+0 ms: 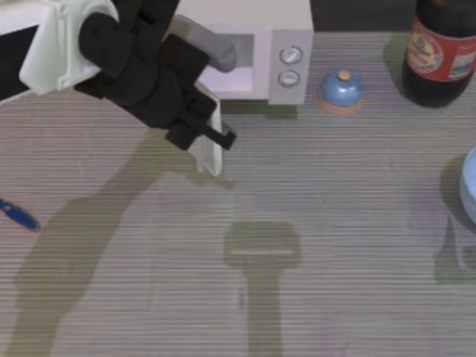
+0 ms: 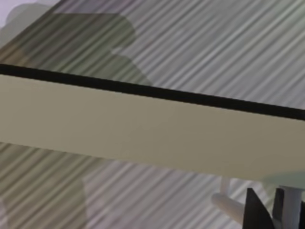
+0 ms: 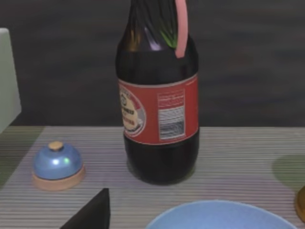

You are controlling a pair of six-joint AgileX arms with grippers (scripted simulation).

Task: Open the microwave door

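Observation:
The white microwave stands at the table's back centre, its two grey knobs on the right panel. The microwave door is swung far out toward the front and shows edge-on. My left gripper is shut on it, both black fingers on the same side of the panel, at its handle. In the left wrist view the door's pale edge crosses the frame, with its white handle bar beside my dark fingertips. My right gripper is out of the top view, low near the bowl.
A blue bell sits just right of the microwave, and a dark bottle with a red label stands at the back right. A blue bowl touches the right edge. A small blue object lies at the far left.

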